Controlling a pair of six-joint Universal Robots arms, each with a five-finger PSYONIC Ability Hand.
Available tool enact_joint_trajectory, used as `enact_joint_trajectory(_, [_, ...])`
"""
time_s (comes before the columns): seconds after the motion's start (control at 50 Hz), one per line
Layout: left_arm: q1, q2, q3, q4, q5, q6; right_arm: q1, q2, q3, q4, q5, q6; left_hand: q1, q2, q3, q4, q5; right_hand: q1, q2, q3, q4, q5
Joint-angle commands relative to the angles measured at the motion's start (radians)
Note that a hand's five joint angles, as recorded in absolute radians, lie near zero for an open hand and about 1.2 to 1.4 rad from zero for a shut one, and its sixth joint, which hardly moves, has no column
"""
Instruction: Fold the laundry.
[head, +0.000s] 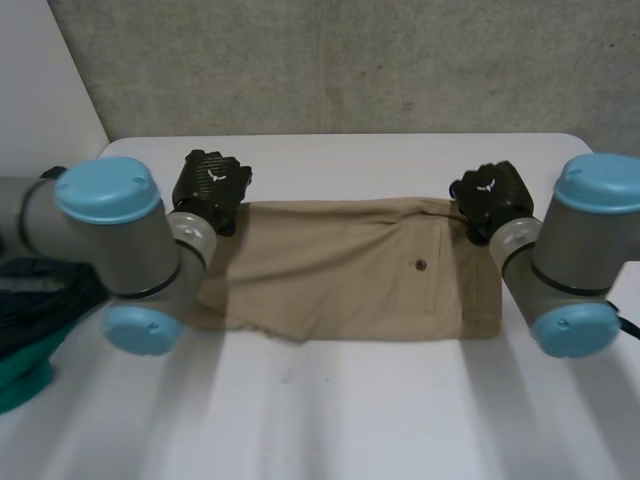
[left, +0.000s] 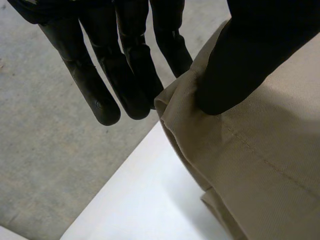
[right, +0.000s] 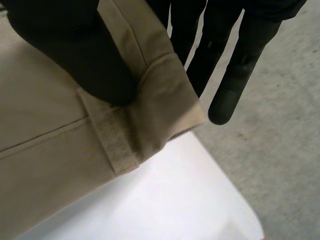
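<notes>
The left hand's (left: 240, 55) thumb presses on top of the khaki shorts (left: 260, 165) at a far corner on the leg-hem end. Its straight fingers (left: 125, 75) reach down behind the edge, so the corner is pinched between them. The right hand (right: 65, 45) has the same hold on the other far corner, at the waistband, with its thumb just beside a belt loop (right: 117, 145) and its fingers behind the turned-up edge. Between the two hands the shorts are held with their far edge raised off the white desk (head: 330, 400), pocket button (head: 421, 265) up and nearer the right hand.

This looks like the grasp before a lengthwise fold. Both hands have already lifted the far edge and are moving with it; they need to carry it over to the near one, level, so that neither end drags or skews.

No container can be made out. Beside the left arm, off the desk's edge, lies dark blue and green fabric (head: 20, 340); what holds it I cannot tell.
</notes>
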Motion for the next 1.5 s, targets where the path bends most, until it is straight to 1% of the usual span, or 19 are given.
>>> enact_joint_trajectory(0.02, [-0.039, -0.148, 0.157, 0.023, -0.042, 0.000, 0.023, 0.207, -0.125, -0.170, 0.002, -0.017, -0.947, -1.022, -1.015, -1.024, -0.971, -0.963, -1.021, -1.017, -1.026, -1.021])
enact_joint_trajectory(0.1, [-0.053, -0.116, 0.155, 0.029, -0.074, -0.006, 0.023, 0.218, -0.156, -0.152, 0.008, -0.008, -0.947, -1.022, -1.015, -1.024, -0.971, -0.963, -1.021, -1.017, -1.026, -1.021])
enact_joint_trajectory(0.22, [-0.041, 0.051, 0.000, 0.064, -0.111, -0.018, -0.009, -0.008, -0.046, 0.002, 0.024, 0.122, -0.947, -1.022, -1.015, -1.024, -0.971, -0.963, -1.021, -1.017, -1.026, -1.021])
enact_joint_trajectory(0.4, [-0.050, 0.227, -0.306, 0.098, 0.021, -0.018, -0.067, -0.204, 0.182, 0.333, -0.087, 0.214, -0.947, -1.022, -1.015, -1.024, -0.971, -0.822, -0.881, -0.877, -0.885, -0.880])
enact_joint_trajectory(0.6, [-0.096, 0.271, -0.414, 0.141, 0.032, -0.044, -0.089, -0.115, 0.287, 0.119, -0.167, 0.239, -0.947, -1.022, -1.015, -1.024, -0.971, -0.584, -0.643, -0.638, -0.647, -0.642])
enact_joint_trajectory(0.66, [-0.102, 0.275, -0.414, 0.147, 0.015, -0.058, -0.084, -0.072, 0.273, 0.080, -0.154, 0.239, -0.947, -1.022, -1.015, -1.024, -0.971, -0.359, -0.418, -0.413, -0.422, -0.417])
enact_joint_trajectory(0.68, [-0.102, 0.278, -0.413, 0.147, 0.007, -0.064, -0.086, -0.057, 0.264, 0.076, -0.144, 0.239, -0.947, -1.022, -1.015, -1.024, -0.971, -0.056, -0.114, -0.110, -0.119, -0.114])
enact_joint_trajectory(0.72, [-0.104, 0.284, -0.413, 0.147, 0.001, -0.070, -0.092, -0.051, 0.255, 0.079, -0.130, 0.239, -0.947, -1.022, -1.015, -1.024, -0.971, 0.257, 0.199, 0.203, 0.194, 0.199])
enact_joint_trajectory(0.78, [-0.099, 0.298, -0.413, 0.149, -0.007, -0.079, -0.116, -0.063, 0.255, 0.102, -0.087, 0.237, -0.947, -1.022, -1.015, -1.024, -0.971, 0.259, 0.200, 0.205, 0.196, 0.201])
enact_joint_trajectory(0.9, [-0.081, 0.330, -0.419, 0.146, -0.007, -0.096, -0.194, -0.184, 0.298, 0.123, -0.045, 0.156, -0.947, -1.022, -1.015, -1.024, -0.971, 0.259, 0.200, 0.205, 0.196, 0.201])
enact_joint_trajectory(1.0, [-0.066, 0.366, -0.435, 0.127, -0.004, -0.101, -0.259, -0.256, 0.315, 0.160, -0.012, -0.116, -0.947, -1.022, -1.015, -1.024, -0.971, 0.259, 0.200, 0.205, 0.196, 0.201])
enact_joint_trajectory(1.06, [-0.058, 0.381, -0.445, 0.121, 0.000, -0.102, -0.238, -0.278, 0.298, 0.134, 0.008, -0.209, -0.947, -1.022, -1.015, -1.024, -0.971, 0.259, 0.200, 0.205, 0.196, 0.201])
enact_joint_trajectory(1.12, [-0.053, 0.387, -0.449, 0.118, 0.004, -0.104, -0.118, -0.282, 0.281, 0.050, -0.010, -0.258, -0.947, -1.022, -1.015, -1.024, -0.971, 0.259, 0.200, 0.205, 0.196, 0.201])
enact_joint_trajectory(1.18, [-0.053, 0.395, -0.452, 0.118, 0.001, -0.110, 0.018, -0.286, 0.284, -0.062, -0.083, -0.293, -0.947, -1.022, -1.015, -1.024, -0.971, 0.259, 0.200, 0.205, 0.196, 0.201])
enact_joint_trajectory(1.3, [-0.053, 0.396, -0.454, 0.116, -0.004, -0.121, 0.239, -0.145, 0.275, -0.184, -0.350, -0.364, -0.947, -1.022, -1.015, -1.024, -0.971, 0.259, 0.200, 0.205, 0.196, 0.201])
enact_joint_trajectory(1.38, [-0.053, 0.396, -0.451, 0.115, -0.007, -0.127, 0.295, -0.045, 0.205, -0.126, -0.375, -0.402, -0.947, -1.022, -1.015, -1.024, -0.971, 0.259, 0.200, 0.205, 0.196, 0.201])
enact_joint_trajectory(1.42, [-0.052, 0.396, -0.448, 0.115, -0.008, -0.128, 0.302, -0.028, 0.166, -0.086, -0.351, -0.398, -0.947, -1.022, -1.015, -1.024, -0.971, -0.170, -0.229, -0.225, -0.234, -0.229])
enact_joint_trajectory(1.44, [-0.049, 0.396, -0.442, 0.115, -0.008, -0.130, 0.299, -0.032, 0.136, -0.049, -0.310, -0.346, -0.947, -1.022, -1.015, -1.024, -0.971, -0.833, -0.891, -0.887, -0.896, -0.891])
enact_joint_trajectory(1.5, [-0.044, 0.393, -0.422, 0.118, -0.007, -0.136, 0.278, -0.045, 0.115, -0.041, -0.276, -0.157, -0.947, -1.022, -1.015, -1.024, -0.971, -0.963, -1.021, -1.017, -1.026, -1.021])
